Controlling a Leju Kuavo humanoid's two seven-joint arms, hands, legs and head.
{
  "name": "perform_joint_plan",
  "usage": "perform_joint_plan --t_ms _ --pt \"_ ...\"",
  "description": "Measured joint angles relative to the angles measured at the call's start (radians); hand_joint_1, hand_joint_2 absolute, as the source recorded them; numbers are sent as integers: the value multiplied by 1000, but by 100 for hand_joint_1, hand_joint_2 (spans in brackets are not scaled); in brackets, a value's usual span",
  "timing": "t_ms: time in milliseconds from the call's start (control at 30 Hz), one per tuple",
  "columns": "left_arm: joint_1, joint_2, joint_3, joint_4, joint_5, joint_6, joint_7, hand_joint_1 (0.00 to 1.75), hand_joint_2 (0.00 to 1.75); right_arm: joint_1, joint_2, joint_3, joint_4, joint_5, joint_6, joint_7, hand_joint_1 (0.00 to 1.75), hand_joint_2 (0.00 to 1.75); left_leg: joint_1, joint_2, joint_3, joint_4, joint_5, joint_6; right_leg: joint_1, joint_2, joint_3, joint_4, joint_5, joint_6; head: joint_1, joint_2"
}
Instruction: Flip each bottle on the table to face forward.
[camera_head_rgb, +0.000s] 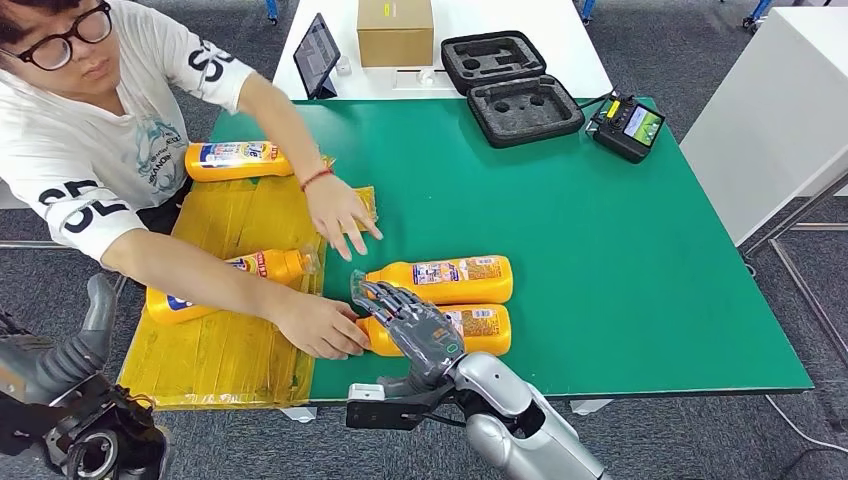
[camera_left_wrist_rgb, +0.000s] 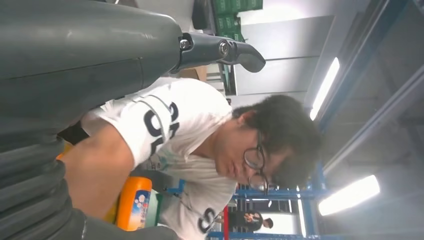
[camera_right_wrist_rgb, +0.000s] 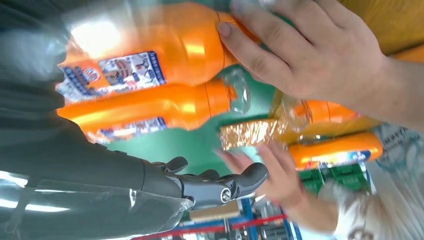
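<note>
Two orange bottles lie side by side on the green table, the farther bottle and the nearer bottle, both with printed labels up. My right hand hovers over the neck end of the nearer bottle with fingers spread, holding nothing. In the right wrist view its fingers are stretched out apart from both bottles. A person's hand holds the nearer bottle's cap end. Two more orange bottles lie on the yellow mat. My left hand is held high beside the table, its fingers straight and empty.
The person leans in from the left, the other hand raised over the mat's edge. At the back stand a black foam case, a handheld controller, a tablet and a cardboard box. A white table stands at right.
</note>
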Motion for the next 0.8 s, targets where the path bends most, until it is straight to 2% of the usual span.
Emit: perform_joint_plan --t_ms 467,800 --pt "61 -59 73 -45 10 -46 0 0 175 34 -62 1 -48 16 31 45 0 175 0 0 0 0 0 0 0 0 0 0 0 0 0 0" --pt "73 -79 101 -48 21 -68 0 0 175 67 -92 -2 -51 35 45 90 0 175 0 0 0 0 -1 0 0 0 0 0 0 0 0 0"
